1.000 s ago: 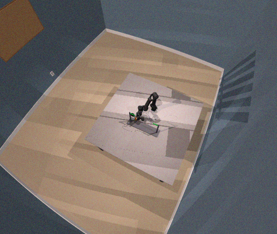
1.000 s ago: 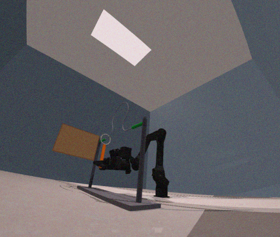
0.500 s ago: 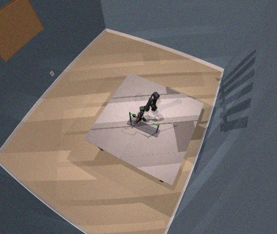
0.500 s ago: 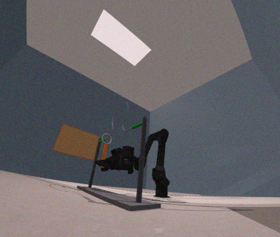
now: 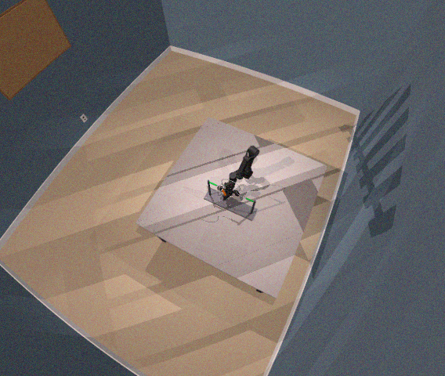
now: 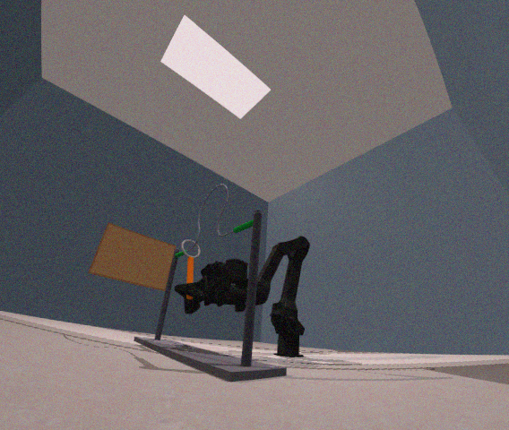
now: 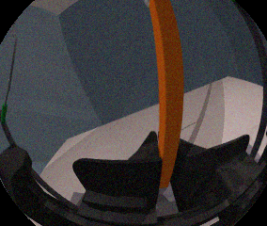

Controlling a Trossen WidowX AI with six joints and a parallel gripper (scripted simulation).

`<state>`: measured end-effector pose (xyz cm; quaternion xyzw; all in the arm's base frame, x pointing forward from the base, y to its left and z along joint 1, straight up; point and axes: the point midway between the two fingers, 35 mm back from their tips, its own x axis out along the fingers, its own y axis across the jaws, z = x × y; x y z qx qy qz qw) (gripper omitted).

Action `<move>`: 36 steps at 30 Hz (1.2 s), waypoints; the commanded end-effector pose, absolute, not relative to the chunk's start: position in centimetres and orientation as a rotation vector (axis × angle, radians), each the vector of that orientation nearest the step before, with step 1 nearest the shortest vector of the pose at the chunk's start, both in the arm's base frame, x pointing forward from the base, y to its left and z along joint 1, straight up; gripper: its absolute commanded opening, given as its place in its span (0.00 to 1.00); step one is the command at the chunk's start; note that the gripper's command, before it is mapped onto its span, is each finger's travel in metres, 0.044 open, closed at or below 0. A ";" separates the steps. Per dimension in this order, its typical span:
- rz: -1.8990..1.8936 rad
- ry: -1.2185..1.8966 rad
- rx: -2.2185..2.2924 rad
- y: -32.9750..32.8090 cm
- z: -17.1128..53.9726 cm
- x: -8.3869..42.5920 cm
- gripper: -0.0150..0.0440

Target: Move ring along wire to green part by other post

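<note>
Clamped on the orange handle (image 5: 224, 192) (image 6: 190, 272) (image 7: 170, 89) is the gripper (image 6: 190, 296) (image 7: 156, 135), its 2 fingers closed around the lower end; the ring (image 6: 182, 248) is carried upright above the handle, near the green part (image 6: 179, 253) by the far post (image 6: 165, 298). By the near post (image 6: 251, 287), 1 more green part (image 5: 250, 199) (image 6: 244, 227) is seen. Both posts are borne by 1 grey base (image 5: 236, 210) (image 6: 208, 363)

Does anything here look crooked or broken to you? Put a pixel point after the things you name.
Nothing looks damaged. The wire (image 6: 228, 196) bends up in a big loop, but that seems to be its intended shape. Both posts (image 6: 164, 298) (image 6: 251, 296) stand on their base (image 6: 190, 359), and the gripper (image 6: 190, 298) (image 7: 156, 135) grips the orange handle (image 6: 190, 270) (image 7: 171, 80).
</note>
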<state>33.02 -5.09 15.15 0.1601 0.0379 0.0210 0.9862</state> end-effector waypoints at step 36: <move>0.262 0.415 1.031 3.4 23.3 28.0 0.00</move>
